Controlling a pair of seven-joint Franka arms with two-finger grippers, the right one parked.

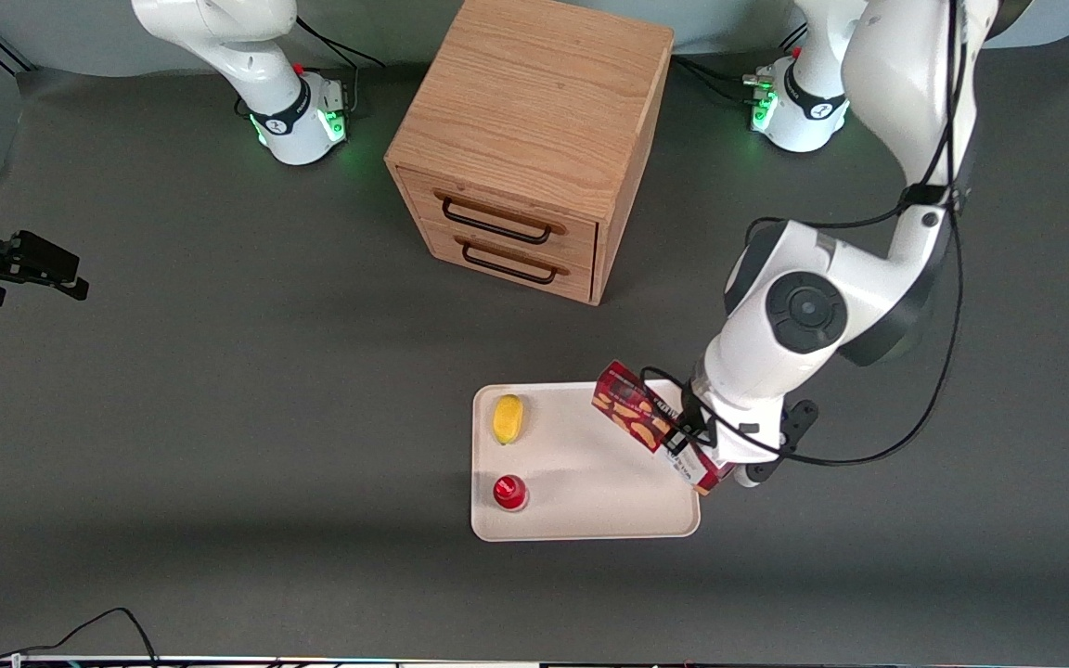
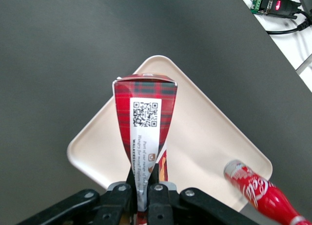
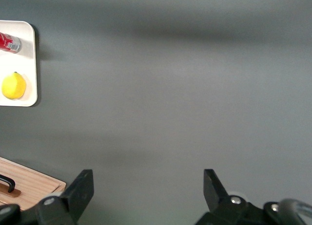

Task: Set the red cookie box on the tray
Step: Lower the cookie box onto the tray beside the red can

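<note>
The pincer (image 1: pixel 690 443) gripped the red cookie box (image 1: pixel 637 417), its long axis slanting over the tray (image 1: pixel 590 520) edge nearest the working arm.

A dark grey table (image 1: pixel 219 417) carries a wooden drawer cabinet (image 1: pixel 534 139) far from the front camera. Nearer that camera lies the tray (image 1: pixel 590 501). The gripper (image 1: pixel 683 441) hangs over the tray's edge.

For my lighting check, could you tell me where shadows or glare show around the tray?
Front view: gripper, shut on the red cookie box, is above the tray; soft shadows, no glare. Left wrist view: box label sharp; red bottle shows small highlights.
</note>
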